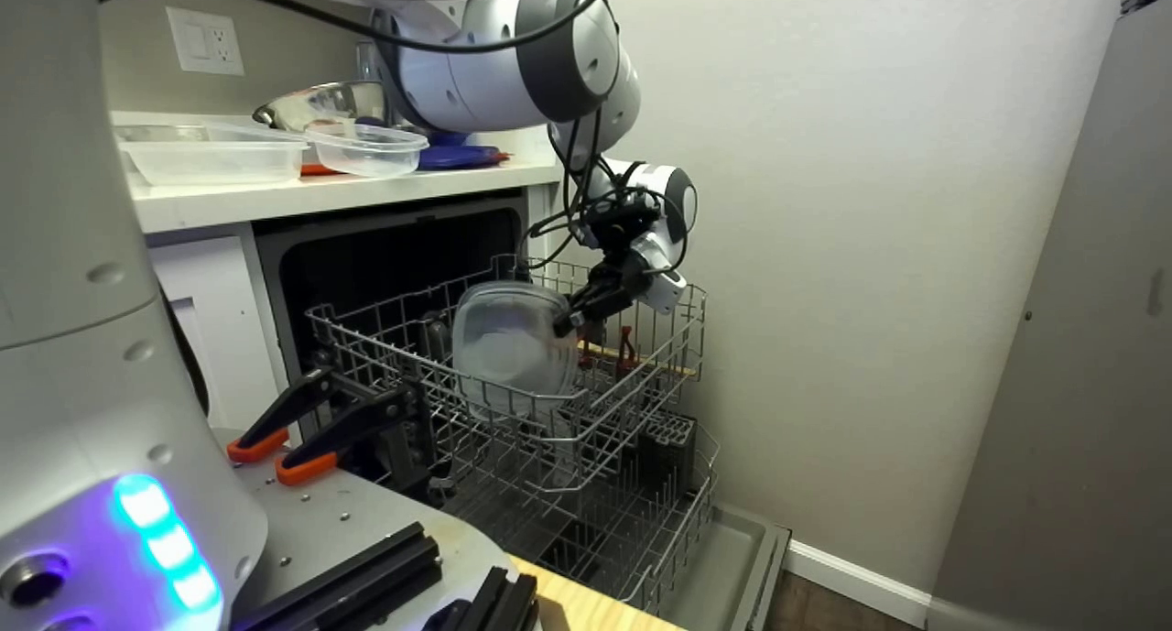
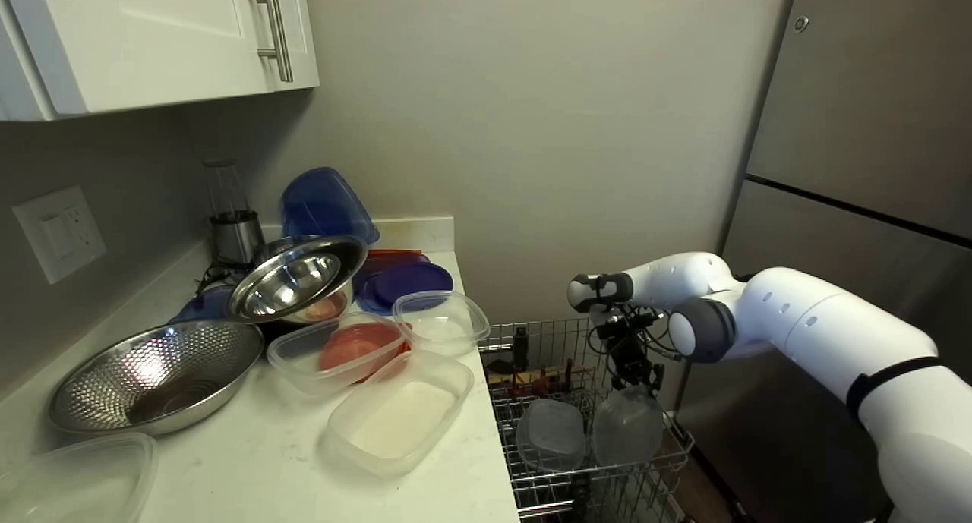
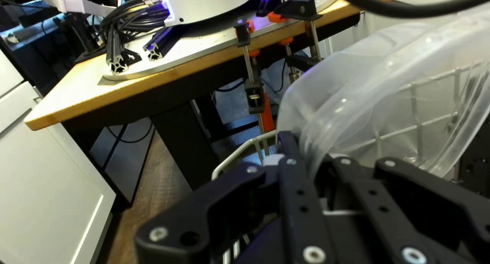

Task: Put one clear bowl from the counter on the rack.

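Observation:
A clear bowl (image 1: 508,347) stands tipped on its side at the upper wire rack (image 1: 557,440); it also shows in an exterior view (image 2: 626,432). My gripper (image 1: 562,323) is at its edge. In the wrist view the gripper (image 3: 309,153) has the clear bowl's rim (image 3: 356,91) between its nearly closed fingers. The inner finger contact is partly hidden. A second clear bowl (image 2: 551,436) lies in the rack beside the held one. Several more clear containers sit on the white counter (image 2: 250,470), among them a round one (image 2: 442,333) and a rectangular one (image 2: 395,424).
A steel colander (image 2: 159,375), metal bowl (image 2: 296,280) and blue lids (image 2: 414,280) are on the counter. A lower rack (image 1: 668,567) is pulled out below. The wall and fridge (image 2: 858,204) stand beyond. Clamps (image 1: 357,420) and a wooden table edge (image 3: 153,84) border the robot base.

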